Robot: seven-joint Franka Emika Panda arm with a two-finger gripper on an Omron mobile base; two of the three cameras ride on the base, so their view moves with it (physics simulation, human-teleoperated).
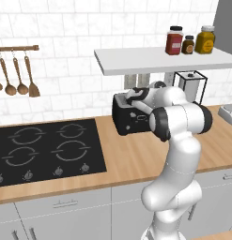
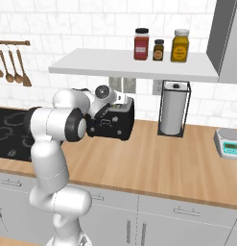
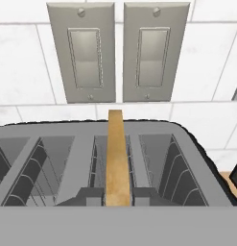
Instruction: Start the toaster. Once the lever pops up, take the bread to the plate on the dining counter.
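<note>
We have the gripper point(image 3: 118, 198) over the toaster point(image 3: 91, 158), jaws closed on the bread's point(image 3: 115, 158) upright edge at 6 o'clock in the hand view; extraction seems underway; next we lift straight up, clear of the slot wires.

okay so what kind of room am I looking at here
A home kitchen, by the look of it: a black hob set in a wood worktop, a toaster against the tiled wall, and spice jars on a shelf.
</note>
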